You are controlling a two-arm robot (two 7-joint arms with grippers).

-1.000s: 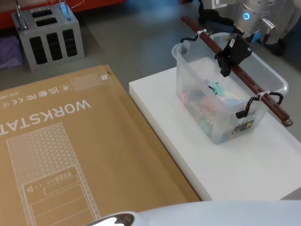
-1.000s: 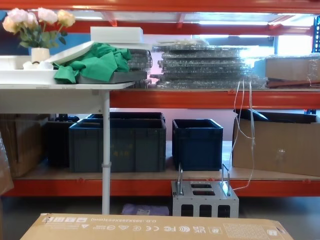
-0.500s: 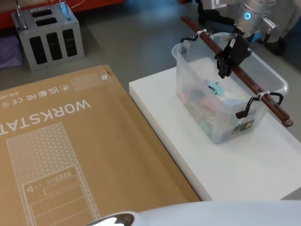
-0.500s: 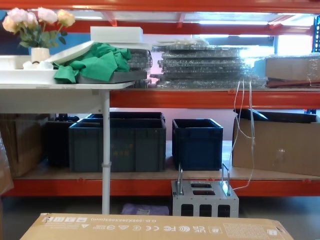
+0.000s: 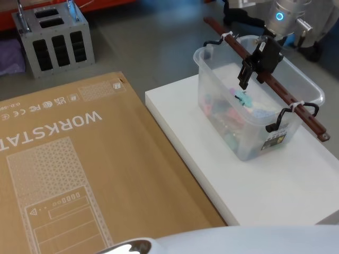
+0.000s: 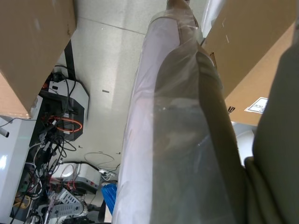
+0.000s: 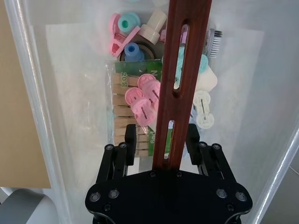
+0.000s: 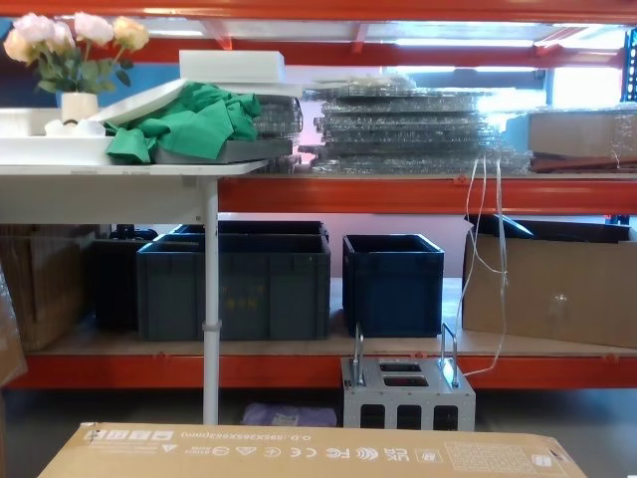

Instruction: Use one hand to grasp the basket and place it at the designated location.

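The big cardboard box (image 5: pixel 69 174) runs off the near and left edges. Just beside it, the white platform (image 5: pixel 275 196) is cut off at the right, with bare room in front of the basket (image 5: pixel 254 103) standing on it. The right gripper (image 7: pixel 161 140) has its jaws spread either side of the handle bar (image 7: pixel 180 70), not visibly pinching. Farther back, the grey metal box (image 5: pixel 53 39) sits on the floor.

A plastic-wrapped column (image 6: pixel 177 126) runs between brown cartons (image 6: pixel 32 46), with tangled cables (image 6: pixel 56 140) on the floor.
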